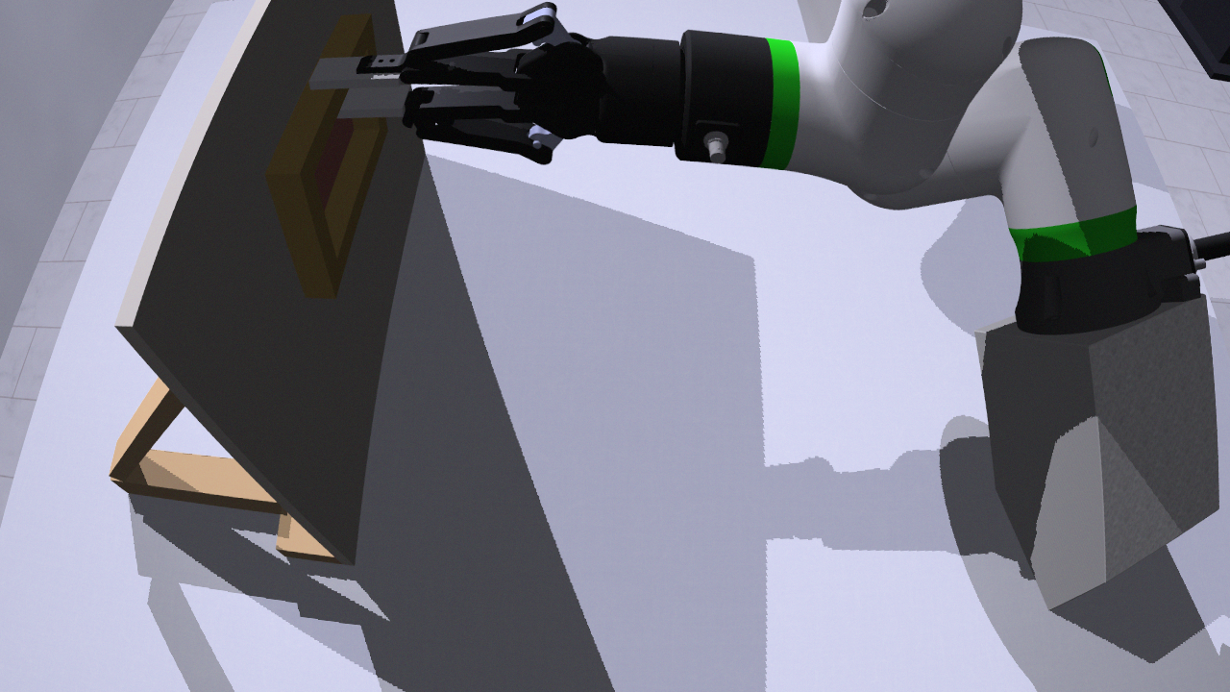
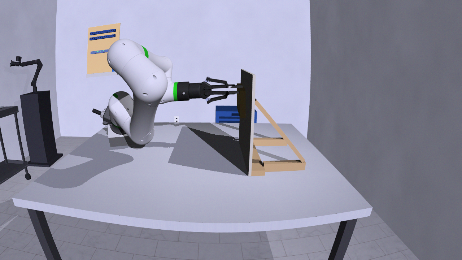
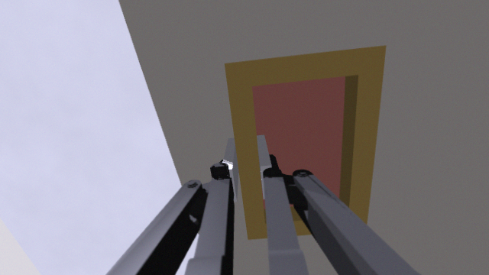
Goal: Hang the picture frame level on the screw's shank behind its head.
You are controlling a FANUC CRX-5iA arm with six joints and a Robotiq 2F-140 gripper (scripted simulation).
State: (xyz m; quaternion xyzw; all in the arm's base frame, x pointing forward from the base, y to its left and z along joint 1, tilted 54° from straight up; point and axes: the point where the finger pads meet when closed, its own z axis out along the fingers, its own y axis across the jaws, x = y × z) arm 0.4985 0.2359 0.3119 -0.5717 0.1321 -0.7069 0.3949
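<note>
Evidently two fingers grasp one picture frame [image 3: 306, 63] against one board [image 1: 258, 344]; screw seemingly hidden.

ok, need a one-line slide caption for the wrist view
Tool shut on one side rail of the yellow picture frame, held against the grey board.

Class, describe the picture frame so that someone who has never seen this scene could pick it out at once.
Find the dark upright board propped by a tan wooden brace on the grey table. High on the board's face, where the arm's black hand pinches one edge, is the flat rectangular picture frame. Its mustard-yellow border around a dull red centre is the board's only colour.
</note>
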